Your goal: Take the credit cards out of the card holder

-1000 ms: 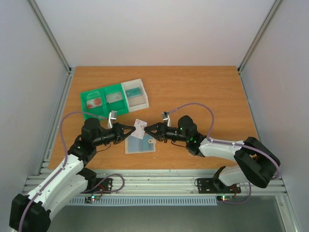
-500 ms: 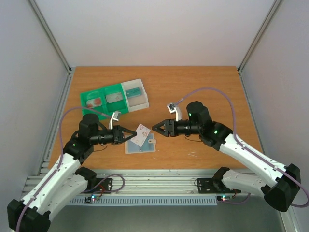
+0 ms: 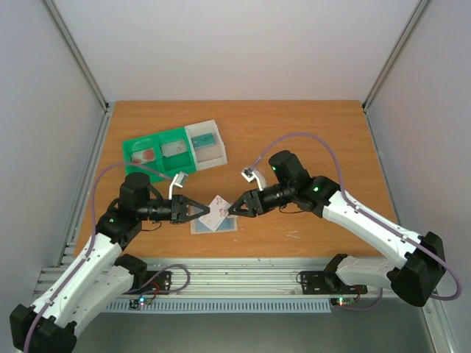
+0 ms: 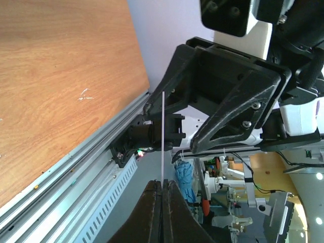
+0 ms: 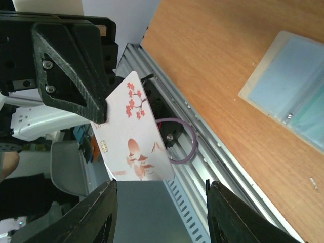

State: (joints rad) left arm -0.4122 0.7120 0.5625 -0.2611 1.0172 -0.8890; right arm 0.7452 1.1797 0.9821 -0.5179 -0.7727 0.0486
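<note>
One white credit card is pinched in the left jaws, just beyond the parted, empty right jaws

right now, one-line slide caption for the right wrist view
Left tool pinches a red-printed white card in front of the open right tool; card holder lies on the table.

The wooden table bears the card holder and a tray.
</note>
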